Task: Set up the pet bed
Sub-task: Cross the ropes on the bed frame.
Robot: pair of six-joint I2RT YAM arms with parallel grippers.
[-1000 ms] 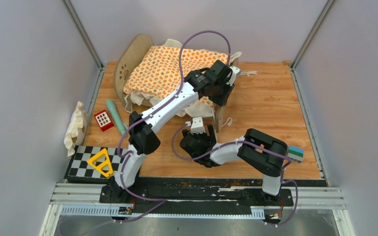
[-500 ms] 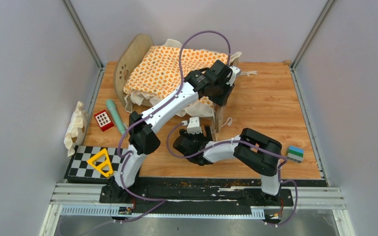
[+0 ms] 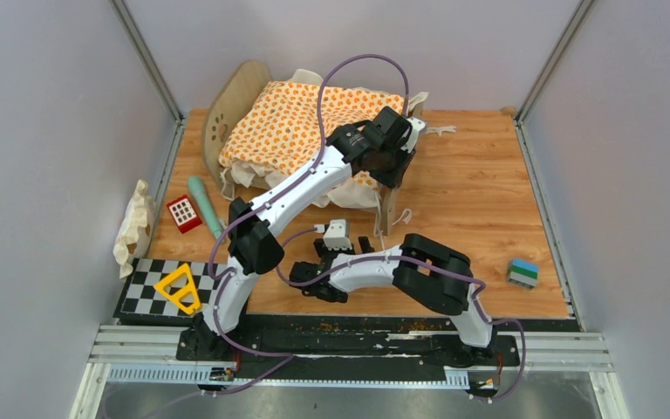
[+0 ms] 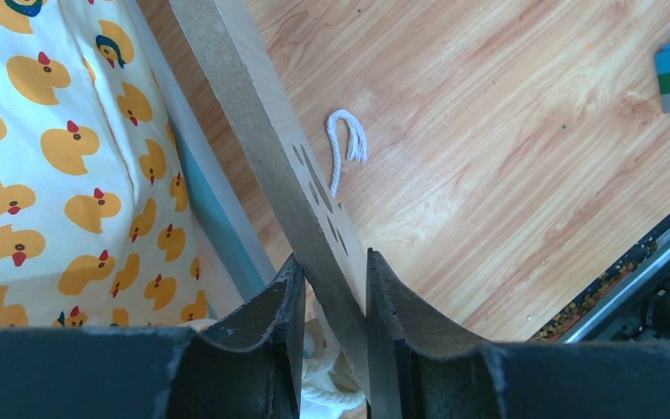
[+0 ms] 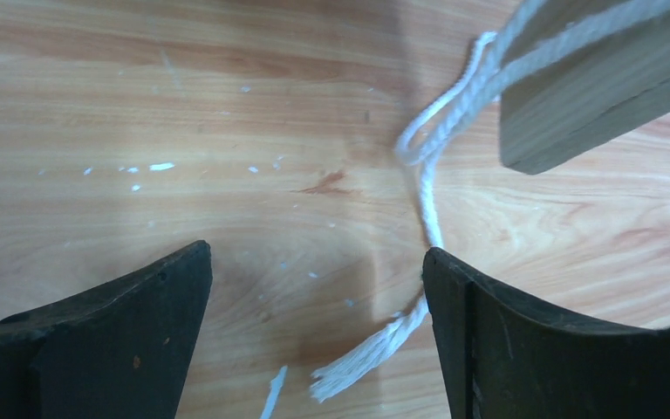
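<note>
The pet bed (image 3: pixel 227 113) stands at the back of the table with an orange-patterned cushion (image 3: pixel 301 122) spread over it. My left gripper (image 3: pixel 393 166) (image 4: pixel 331 288) is shut on the top edge of the bed's near end board (image 4: pixel 262 131), one finger on each face. The duck-print cushion (image 4: pixel 44 157) and the blue-striped base (image 4: pixel 214 218) lie beside that board. My right gripper (image 3: pixel 365 246) (image 5: pixel 314 297) hangs open low over the table by the board's foot (image 5: pixel 593 96). A white tie cord (image 5: pixel 423 175) trails between its fingers, untouched.
A white pillow (image 3: pixel 133 223) leans on the left wall. A red toy (image 3: pixel 183 212) and a green cylinder (image 3: pixel 201 202) lie left of the bed. A yellow triangle (image 3: pixel 180 288) sits on a checkered mat (image 3: pixel 140 292). A stacked block (image 3: pixel 523 272) rests near right.
My right arm has swung left and nearer, its gripper turning but staying by the board's foot. The left arm has kept its hold without moving.
</note>
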